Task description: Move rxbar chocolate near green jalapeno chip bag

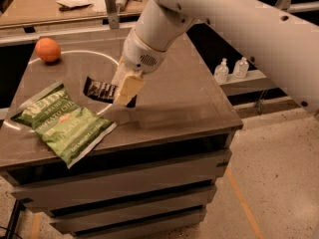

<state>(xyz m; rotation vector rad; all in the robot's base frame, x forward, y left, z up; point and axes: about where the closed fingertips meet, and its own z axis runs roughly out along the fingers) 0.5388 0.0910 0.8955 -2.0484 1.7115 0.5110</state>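
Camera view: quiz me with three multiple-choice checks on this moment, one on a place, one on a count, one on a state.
1. Where is the orange?
A) on the floor
B) at the back left corner of the table
C) on top of the arm

2. How many small bottles stand to the right of the table?
A) two
B) one
C) four

3. What state is the snack bar in?
A) lying on the floor
B) tucked under the orange
C) being released by the gripper

Answers:
1 B, it sits at the far left corner.
2 A, a pair stands side by side.
3 C, the gripper, over the table just right of the chip bag, is opening to release the bar.
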